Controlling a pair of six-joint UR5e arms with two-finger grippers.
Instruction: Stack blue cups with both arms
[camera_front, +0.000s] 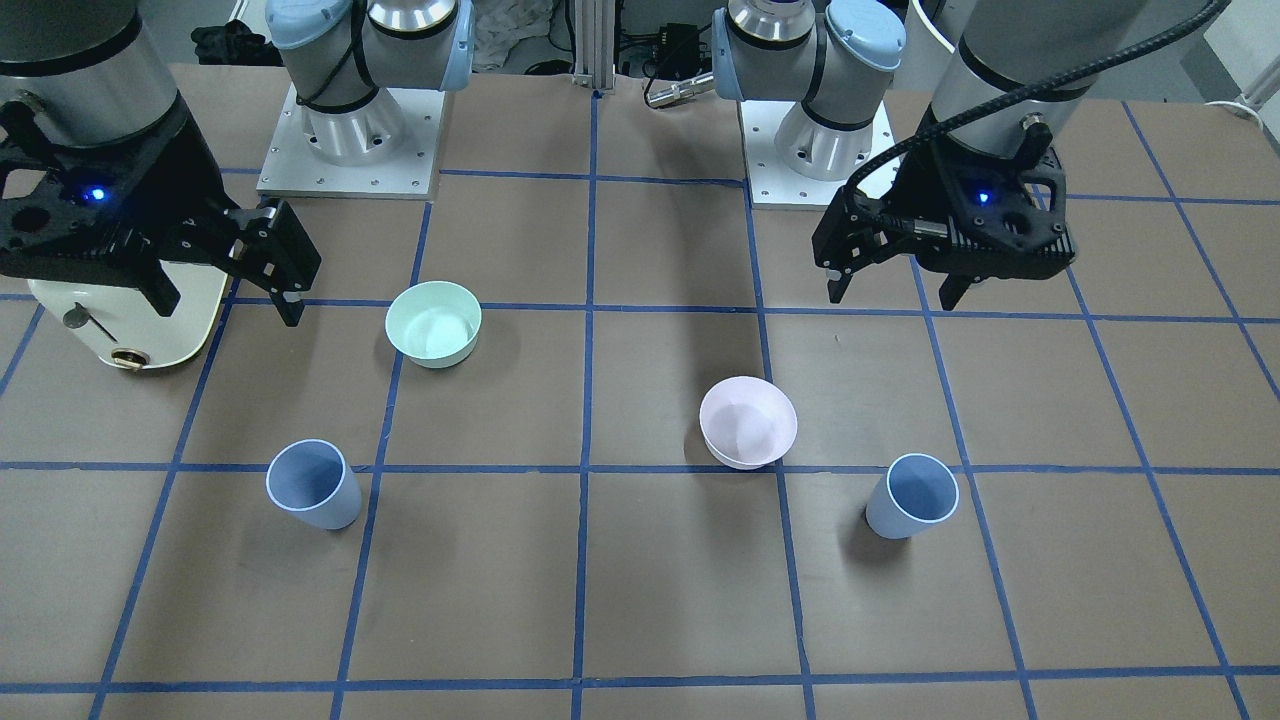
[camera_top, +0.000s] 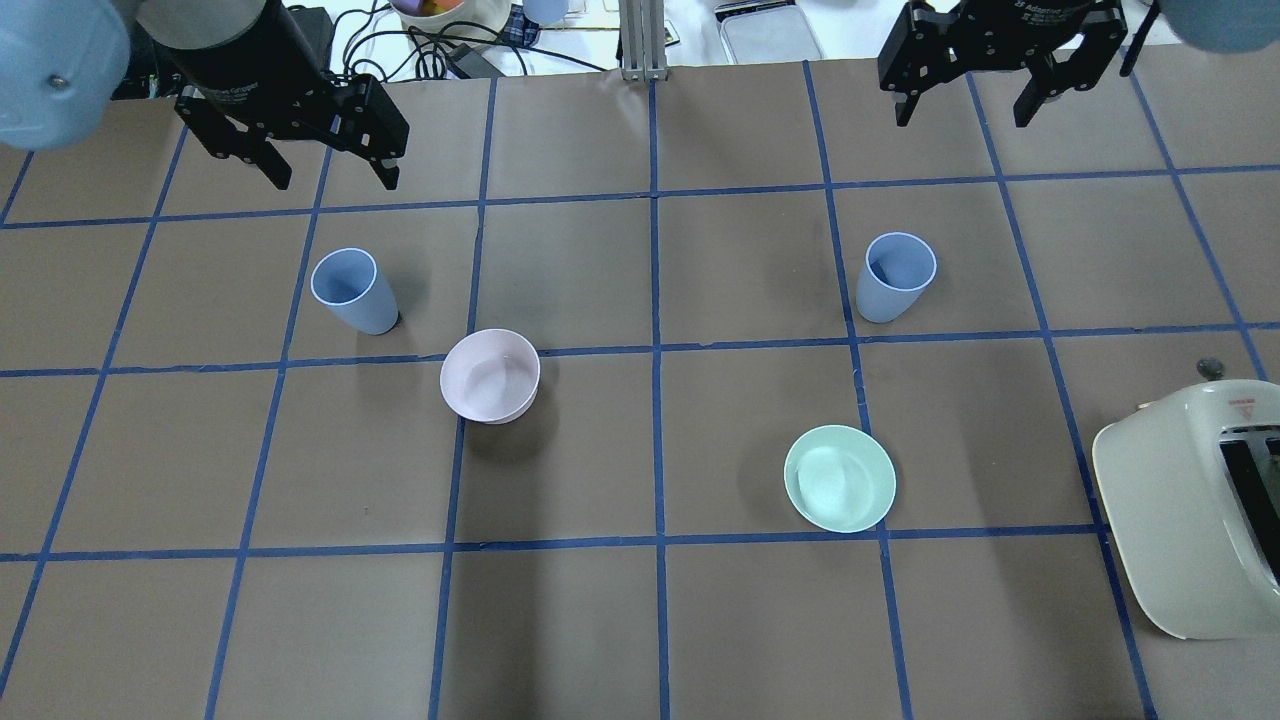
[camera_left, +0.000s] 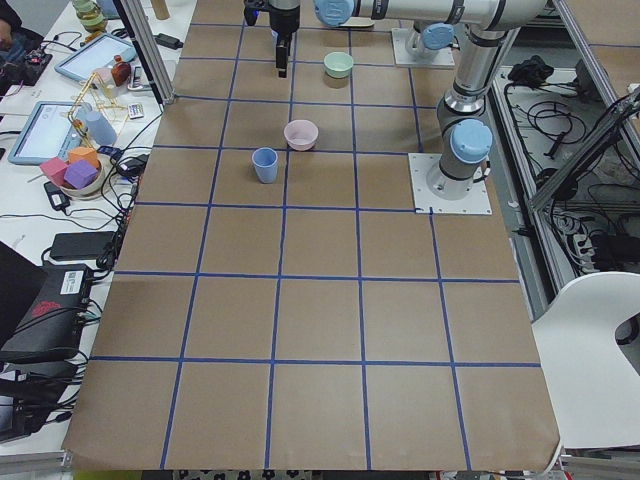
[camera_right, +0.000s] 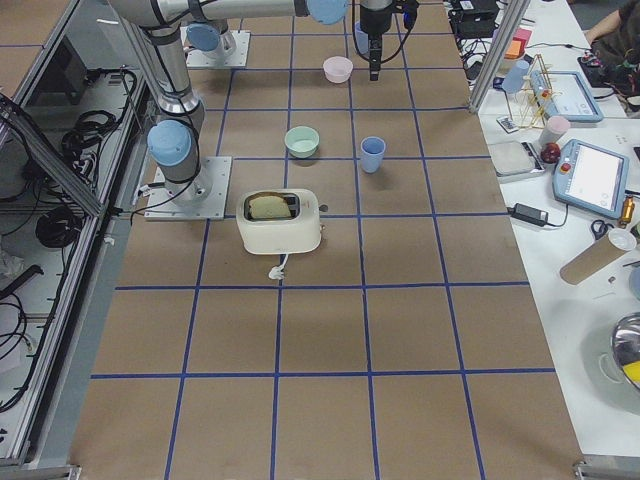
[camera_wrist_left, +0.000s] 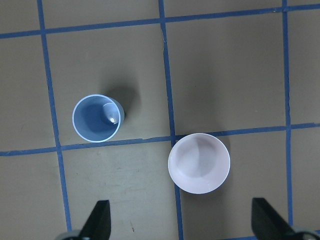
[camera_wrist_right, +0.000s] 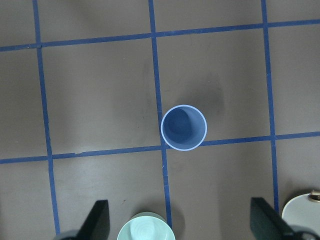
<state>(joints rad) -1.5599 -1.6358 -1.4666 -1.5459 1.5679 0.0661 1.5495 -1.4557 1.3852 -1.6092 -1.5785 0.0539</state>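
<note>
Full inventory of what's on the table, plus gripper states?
blue cups: 2, pale blue, upright and apart; one on the robot's left half, one on its right half
pink bowl: 1, pale pink, beside the left cup, not touching it
mint-green bowl: 1, mint green, right half
toaster: 1, cream, right edge
table: 1, brown with blue tape grid
left gripper: 1, black, open, empty, raised
right gripper: 1, black, open, empty, raised

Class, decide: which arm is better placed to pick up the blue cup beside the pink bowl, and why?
Left. The left gripper hovers open near that blue cup; the right gripper hangs across the table, by the other blue cup.
</note>
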